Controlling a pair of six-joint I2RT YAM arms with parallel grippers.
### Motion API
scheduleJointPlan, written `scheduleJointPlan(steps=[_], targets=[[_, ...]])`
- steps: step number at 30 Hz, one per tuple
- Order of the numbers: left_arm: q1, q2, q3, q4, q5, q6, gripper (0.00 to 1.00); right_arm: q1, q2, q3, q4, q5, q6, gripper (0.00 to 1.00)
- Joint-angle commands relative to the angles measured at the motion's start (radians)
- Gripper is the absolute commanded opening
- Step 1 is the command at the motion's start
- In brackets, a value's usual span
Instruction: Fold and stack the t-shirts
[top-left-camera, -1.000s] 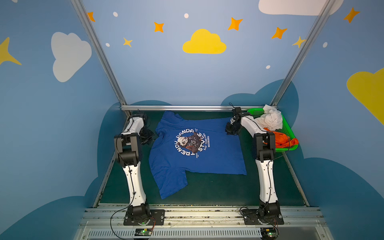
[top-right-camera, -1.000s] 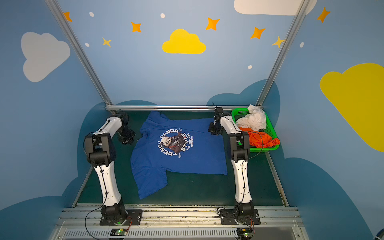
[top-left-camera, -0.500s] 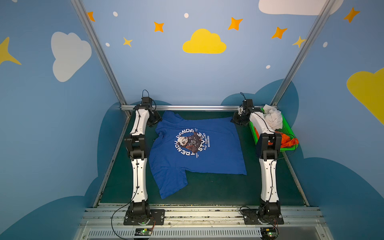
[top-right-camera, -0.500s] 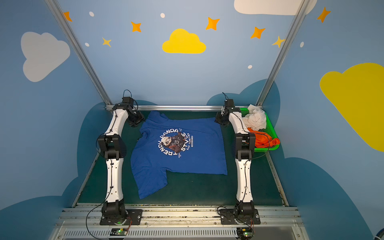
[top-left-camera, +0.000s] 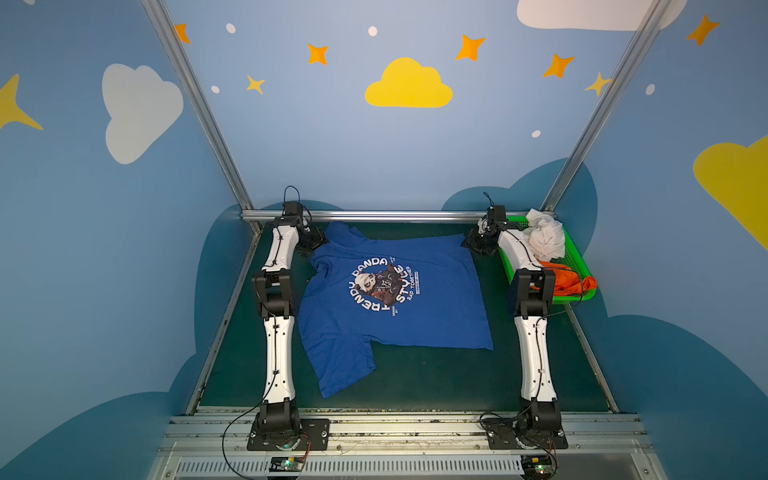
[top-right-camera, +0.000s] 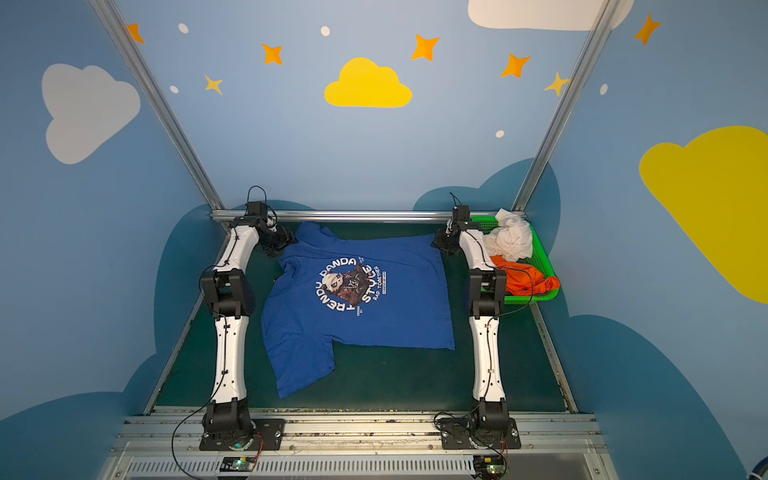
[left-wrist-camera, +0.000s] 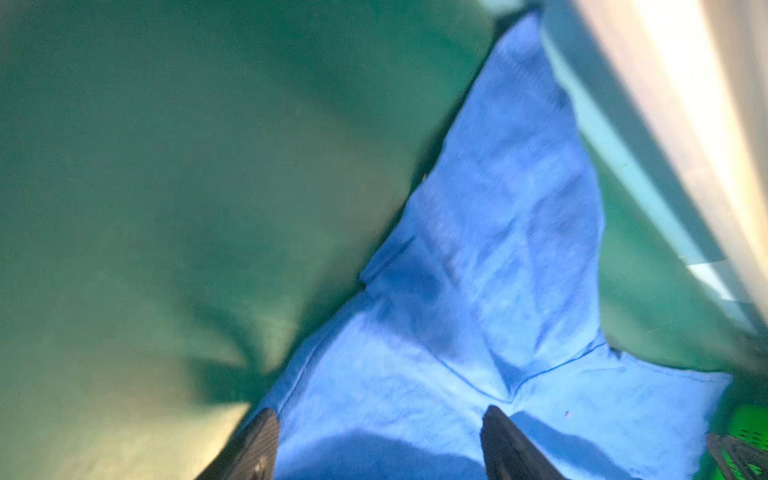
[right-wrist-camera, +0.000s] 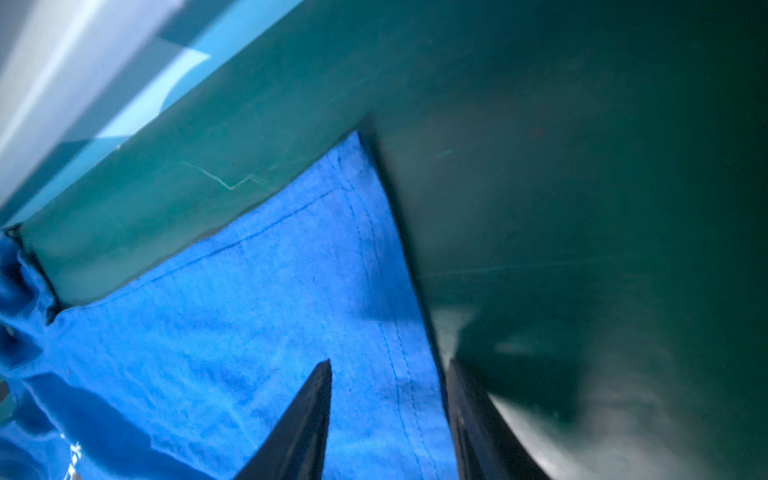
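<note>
Fig. | blue shirt (top-left-camera: 399, 320) lies crosswise: collar toward my left tool (top-left-camera: 316, 245), hem toward right tool (top-left-camera: 476, 246) | both tools' jaws apart, gripping nothing

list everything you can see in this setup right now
blue Trendy Panda t-shirt: 1, royal blue with white lettering, spread flat mid-table
white t-shirt: 1, white, crumpled in the basket's far end
orange t-shirt: 1, orange, bunched in the basket's near end
mesh basket: 1, green, far right corner of the table
table mat: 1, dark green, under everything
left gripper: 1, black, open, by the shirt's far left sleeve
right gripper: 1, black, open, at the shirt's far right corner
</note>
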Motion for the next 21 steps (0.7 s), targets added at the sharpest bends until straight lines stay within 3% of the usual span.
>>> scheduleJointPlan(steps=[1,13,17,21], targets=[[0.018,0.047,0.022,0.032,0.078,-0.021,0.81,-0.005,0.031,0.02,-0.037,0.031,0.019,0.52],[0.013,0.106,0.066,0.115,0.098,-0.063,0.79,-0.013,0.072,0.02,0.036,-0.06,0.064,0.53],[0.014,0.114,0.077,0.16,0.09,-0.074,0.74,-0.014,0.076,0.02,0.055,-0.073,0.075,0.46],[0.013,0.123,0.079,0.187,0.107,-0.086,0.59,-0.017,0.081,0.02,0.076,-0.088,0.088,0.3]])
